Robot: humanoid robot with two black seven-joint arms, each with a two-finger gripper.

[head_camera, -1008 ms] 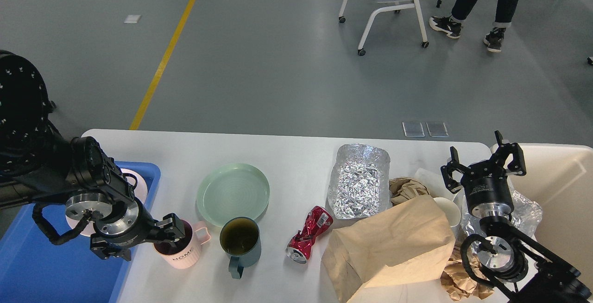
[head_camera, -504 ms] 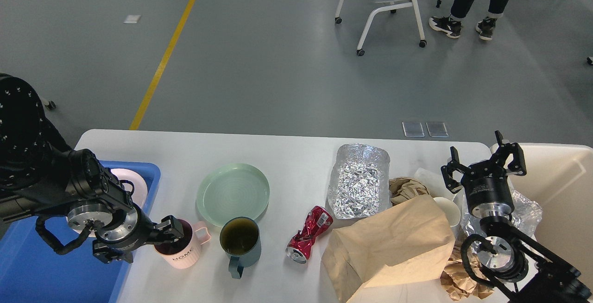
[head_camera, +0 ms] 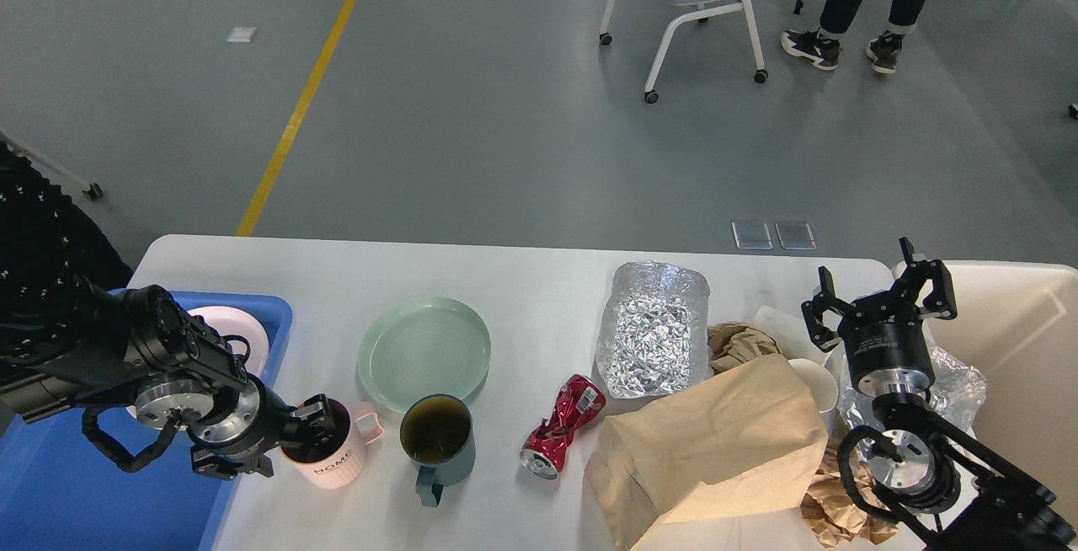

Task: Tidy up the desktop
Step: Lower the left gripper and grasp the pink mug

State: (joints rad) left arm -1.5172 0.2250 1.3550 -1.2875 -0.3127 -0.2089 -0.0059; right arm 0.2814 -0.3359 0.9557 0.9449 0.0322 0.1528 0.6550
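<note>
The white desktop (head_camera: 522,281) carries dishes on its left half and rubbish on its right half. My left gripper (head_camera: 282,441) is at the left rim of a pink cup (head_camera: 337,460) marked HOME. It looks open, with one finger (head_camera: 316,416) over the cup's mouth and the other low on the cup's left side. My right gripper (head_camera: 876,294) stands open above the desktop's right end, pointing forward, with nothing between its fingers.
A blue tray (head_camera: 50,492) at the left holds a pink plate (head_camera: 248,334). On the desktop are a green plate (head_camera: 424,353), a teal mug (head_camera: 438,441), a crushed red can (head_camera: 560,426), a foil tray (head_camera: 653,328), a brown paper bag (head_camera: 707,450) and a white paper cup (head_camera: 817,382). A beige bin (head_camera: 1019,332) stands at the right.
My left arm has sunk lower and shifted slightly right, bringing its gripper closer onto the pink cup's rim. The cup and the right arm have not moved.
</note>
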